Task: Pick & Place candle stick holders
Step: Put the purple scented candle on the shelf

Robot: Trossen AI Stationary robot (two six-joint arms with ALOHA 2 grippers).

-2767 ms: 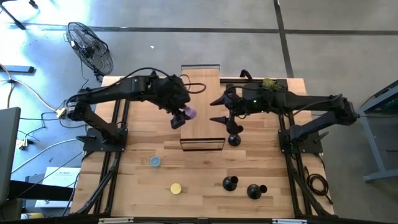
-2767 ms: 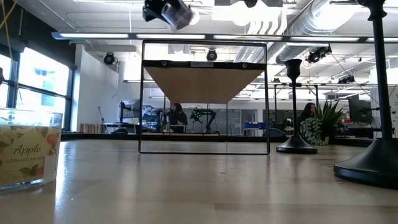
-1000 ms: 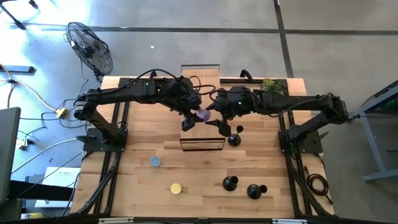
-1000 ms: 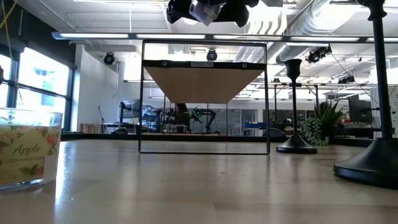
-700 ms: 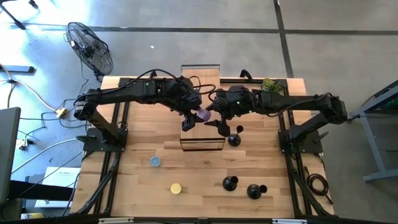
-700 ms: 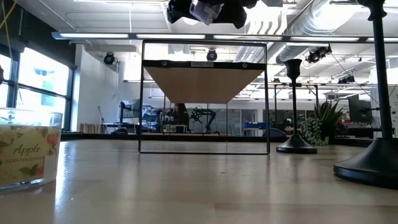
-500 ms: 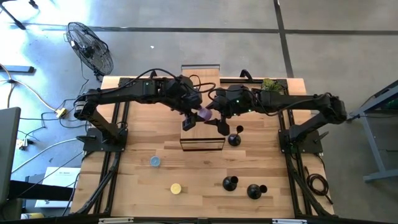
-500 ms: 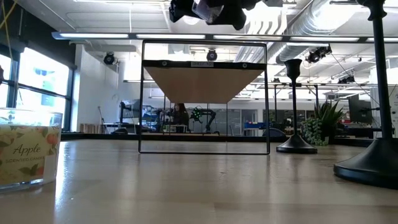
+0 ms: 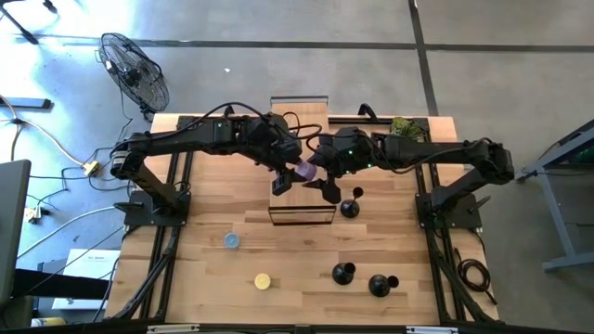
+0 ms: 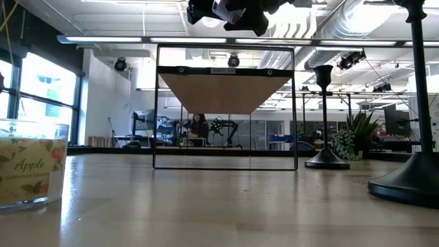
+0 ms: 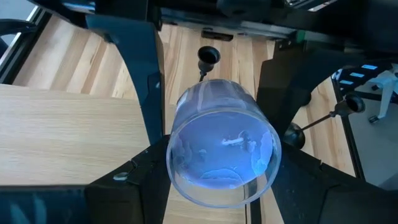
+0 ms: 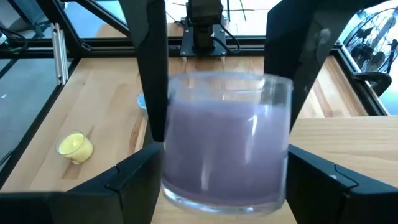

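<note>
My left gripper (image 9: 290, 176) is shut on a glass jar with a lavender candle (image 9: 302, 172), high above the wooden shelf board (image 9: 299, 139) of the black wire rack. My right gripper (image 9: 317, 179) is open at the same jar from the table's right. Its fingers (image 12: 134, 177) stand on either side of the jar (image 12: 227, 143); I cannot tell whether they touch. One black candle stick holder (image 9: 350, 206) stands on its round base right of the rack. Two more holders (image 9: 344, 273) (image 9: 380, 284) are near the front edge. My left gripper pinches the jar's glass wall (image 11: 177, 155) between its two fingers, on two opposite sides. The fingers come from the table's left, slanting down. The jar is lifted clear above the rack and tilted, one round end facing my left wrist camera.
A blue candle (image 9: 231, 241) and a yellow candle (image 9: 263, 280) lie on the table's front left. A jar marked Apple (image 10: 31, 171) shows at the low view's left. A small green plant (image 9: 402, 123) stands at the far right. A fan (image 9: 135, 70) stands off the table.
My right gripper has moved toward the table's left, closing in on the candle jar until its fingers stand around it. My left gripper has moved the jar a little toward the table's right, above the rack.
</note>
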